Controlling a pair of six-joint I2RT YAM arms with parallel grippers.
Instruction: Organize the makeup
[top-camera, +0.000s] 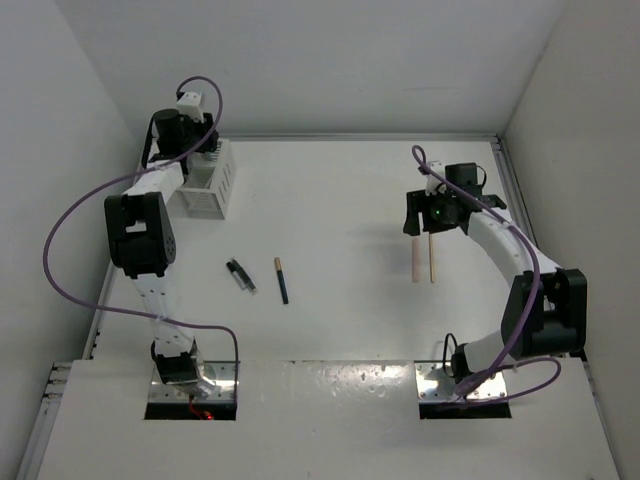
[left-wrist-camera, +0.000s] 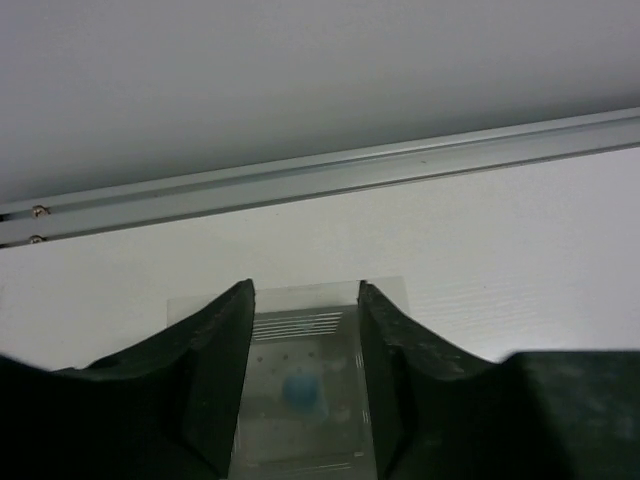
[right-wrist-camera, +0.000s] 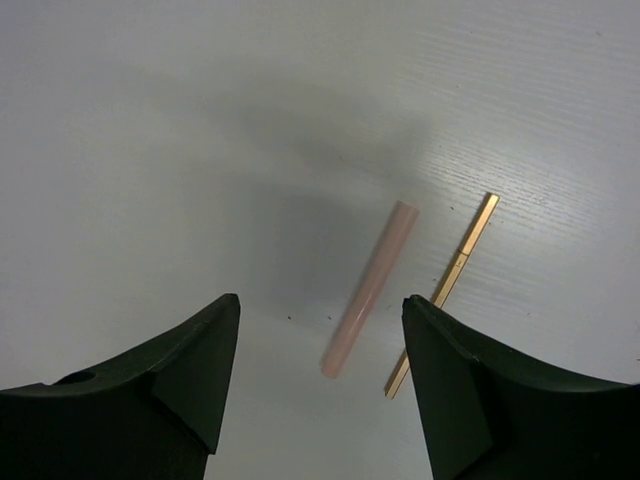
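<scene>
Both grippers open and empty; five pieces of makeup lie loose on the table (top-camera: 340, 200).
Nearest, left of middle, a pair of short black tubes (top-camera: 241, 276) and a black pencil (top-camera: 281, 280) with a tan far end lie a little apart. To the right, a pink stick (top-camera: 414, 262) and a gold stick (top-camera: 432, 260) lie side by side under the hovering right gripper (right-wrist-camera: 321, 298), its fingers spread wide and holding nothing. Far left, the left gripper (left-wrist-camera: 305, 292) hangs parted and empty over the white box (top-camera: 212, 190). A blurred blue blob (left-wrist-camera: 300, 390) shows in a clear compartment, too unclear to make out.
</scene>
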